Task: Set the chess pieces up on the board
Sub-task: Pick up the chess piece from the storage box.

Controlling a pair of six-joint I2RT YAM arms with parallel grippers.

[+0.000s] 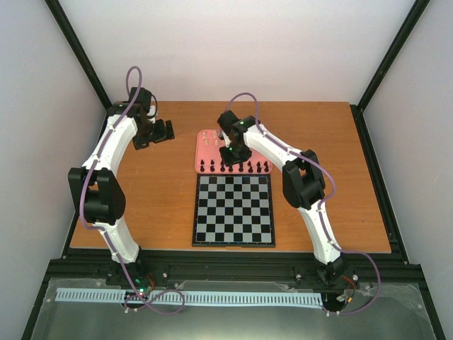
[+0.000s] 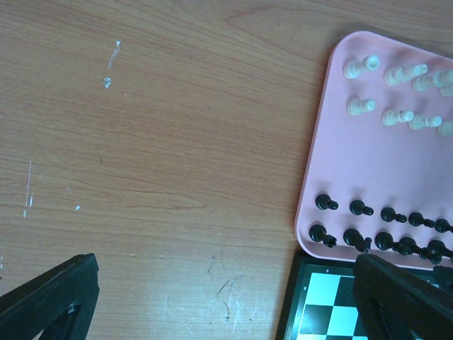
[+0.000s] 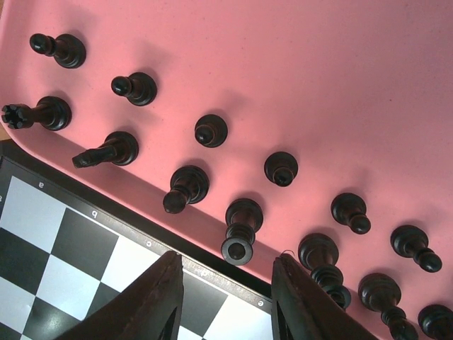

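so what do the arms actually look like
The left arm and right arm have white shells, bulky black joints and a purple cable looping along each. A green light sits near the left arm's base. The left hand and right hand each have two black wedge fingers.

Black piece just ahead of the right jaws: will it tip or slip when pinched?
Likely tips easily: the black piece stands tall on a small round base. Its glossy rounded stem looks slippery, so an off-centre pinch may squirt it out. Neighbours on the pink tray stand close and could topple.
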